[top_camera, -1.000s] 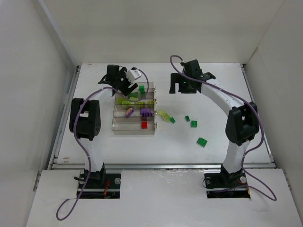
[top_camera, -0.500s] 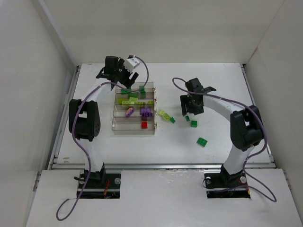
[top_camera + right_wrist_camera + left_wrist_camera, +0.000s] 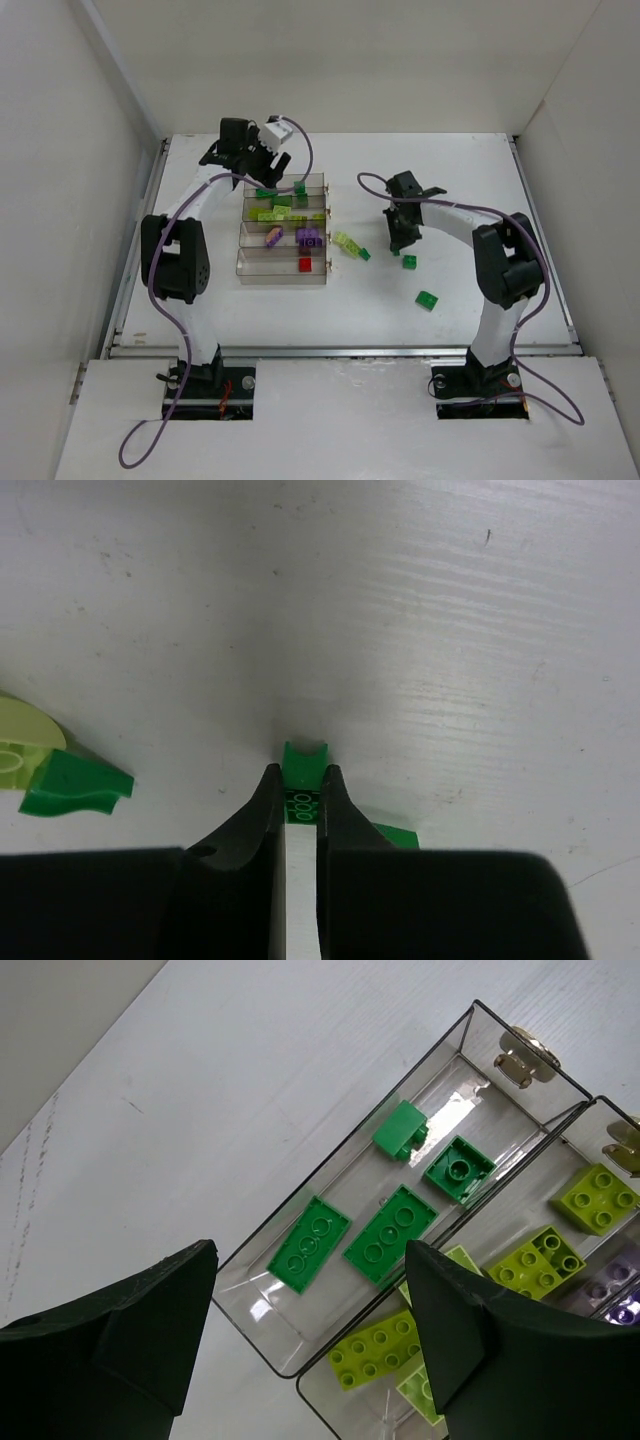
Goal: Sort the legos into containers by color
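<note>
The containers [image 3: 240, 262] are four clear bins joined side by side, left of centre. The far bin [image 3: 300, 1182] holds several green legos [image 3: 391, 1232], the one beside it yellow-green legos [image 3: 375, 1352], the third purple legos [image 3: 308, 238], and the near one a red lego [image 3: 305, 264]. My left gripper [image 3: 310, 1250] hangs open and holds nothing above the far bin's left end [image 3: 262, 170]. My right gripper [image 3: 300, 780] is down on the table [image 3: 396, 245], shut on a small dark green lego [image 3: 304, 757].
Loose on the white table right of the tray lie a yellow-green lego [image 3: 347, 243] touching a small green one [image 3: 364, 254], a green brick [image 3: 409, 262] just beside my right gripper, and another green brick [image 3: 427, 299] nearer the front. White walls enclose the table.
My right arm swung from the back of the table down to the small green lego and shut on it. My left gripper rose slightly, almost straight up, staying open.
</note>
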Controlling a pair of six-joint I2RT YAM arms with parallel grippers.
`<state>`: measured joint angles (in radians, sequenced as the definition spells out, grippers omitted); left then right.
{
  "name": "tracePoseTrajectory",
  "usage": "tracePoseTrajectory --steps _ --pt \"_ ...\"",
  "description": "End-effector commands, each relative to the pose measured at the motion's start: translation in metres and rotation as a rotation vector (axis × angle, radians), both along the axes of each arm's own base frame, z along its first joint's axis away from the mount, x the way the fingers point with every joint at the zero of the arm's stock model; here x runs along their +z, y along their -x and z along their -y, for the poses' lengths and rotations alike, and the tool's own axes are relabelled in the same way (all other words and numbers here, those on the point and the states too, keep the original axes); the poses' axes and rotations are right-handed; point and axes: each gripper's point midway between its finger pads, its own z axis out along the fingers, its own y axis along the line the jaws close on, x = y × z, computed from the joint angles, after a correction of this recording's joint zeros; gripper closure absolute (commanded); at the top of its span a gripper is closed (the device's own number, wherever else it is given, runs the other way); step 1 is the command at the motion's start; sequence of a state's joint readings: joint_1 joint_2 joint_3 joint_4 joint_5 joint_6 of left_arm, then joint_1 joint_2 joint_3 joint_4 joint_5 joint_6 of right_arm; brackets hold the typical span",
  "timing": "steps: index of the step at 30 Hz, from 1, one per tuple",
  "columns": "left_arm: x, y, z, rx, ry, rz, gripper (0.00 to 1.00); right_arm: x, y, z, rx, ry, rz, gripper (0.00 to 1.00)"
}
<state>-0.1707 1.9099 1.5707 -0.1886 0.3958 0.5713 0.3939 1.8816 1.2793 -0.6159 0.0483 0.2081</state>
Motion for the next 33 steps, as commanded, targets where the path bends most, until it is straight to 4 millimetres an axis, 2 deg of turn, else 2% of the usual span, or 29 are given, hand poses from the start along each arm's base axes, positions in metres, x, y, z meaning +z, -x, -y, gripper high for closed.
tracePoseTrajectory --steps 1,2,5,6,7,8,9,11,12,14,15,16,17,19,20,22,23,24,27,30,31,32,33 --pt "0.047 0.006 0.000 0.013 0.018 0.073 0.28 0.007 -0.015 -0.013 0.029 -0.040 0.046 1.00" --pt "0.043 0.006 -0.002 0.025 0.007 0.065 0.28 0.014 -0.021 -0.018 0.035 -0.062 0.063 1.00" --pt "0.046 0.007 -0.013 0.084 -0.015 0.073 0.28 0.040 -0.042 -0.037 0.086 -0.137 0.130 1.00" --pt "0.042 0.008 -0.016 0.107 -0.022 0.062 0.28 0.066 -0.060 -0.049 0.098 -0.180 0.195 1.00" --pt "0.041 0.006 -0.024 0.154 -0.041 0.062 0.28 0.079 -0.075 -0.059 0.110 -0.215 0.239 1.00" --pt "0.040 0.008 -0.029 0.181 -0.047 0.058 0.28 0.093 -0.084 -0.071 0.130 -0.242 0.277 1.00" --pt "0.035 0.008 -0.032 0.204 -0.053 0.052 0.28 0.128 -0.105 -0.087 0.150 -0.285 0.366 1.00" --pt "0.035 0.007 -0.042 0.272 -0.062 0.065 0.28 0.144 -0.128 -0.110 0.175 -0.316 0.437 1.00" --pt "0.033 0.010 -0.046 0.296 -0.066 0.063 0.28 0.155 -0.131 -0.130 0.213 -0.352 0.462 1.00" --pt "0.034 0.010 -0.054 0.343 -0.081 0.073 0.28 0.180 -0.161 -0.171 0.269 -0.422 0.548 1.00" --pt "0.037 0.008 -0.056 0.357 -0.085 0.089 0.28 0.180 -0.159 -0.174 0.281 -0.435 0.542 1.00" --pt "0.035 0.011 -0.059 0.379 -0.085 0.083 0.28 0.206 -0.166 -0.191 0.314 -0.479 0.598 1.00" --pt "0.033 0.010 -0.063 0.394 -0.095 0.087 0.26 0.188 -0.175 -0.202 0.321 -0.499 0.575 1.00" --pt "0.037 0.010 -0.068 0.459 -0.097 0.105 0.26 0.191 -0.174 -0.230 0.369 -0.576 0.577 1.00" --pt "0.040 0.008 -0.071 0.477 -0.102 0.119 0.26 0.190 -0.184 -0.238 0.375 -0.604 0.605 1.00" --pt "0.038 0.009 -0.071 0.488 -0.115 0.125 0.26 0.186 -0.182 -0.255 0.381 -0.644 0.608 0.98" --pt "0.038 0.009 -0.071 0.488 -0.115 0.125 0.26 0.191 -0.184 -0.256 0.384 -0.652 0.628 0.96" --pt "0.038 0.010 -0.066 0.473 -0.123 0.128 0.26 0.187 -0.184 -0.264 0.396 -0.661 0.637 0.94" --pt "0.038 0.010 -0.066 0.473 -0.123 0.128 0.26 0.175 -0.180 -0.272 0.405 -0.658 0.617 0.86" --pt "0.038 0.010 -0.066 0.473 -0.123 0.128 0.26 0.163 -0.176 -0.271 0.408 -0.653 0.583 0.69" --pt "0.038 0.010 -0.064 0.470 -0.111 0.124 0.26 0.167 -0.174 -0.270 0.408 -0.653 0.582 0.60" --pt "0.038 0.010 -0.064 0.470 -0.111 0.124 0.26 0.162 -0.174 -0.269 0.413 -0.643 0.575 0.36" --pt "0.038 0.010 -0.064 0.470 -0.111 0.124 0.26 0.167 -0.172 -0.268 0.413 -0.644 0.577 0.25"
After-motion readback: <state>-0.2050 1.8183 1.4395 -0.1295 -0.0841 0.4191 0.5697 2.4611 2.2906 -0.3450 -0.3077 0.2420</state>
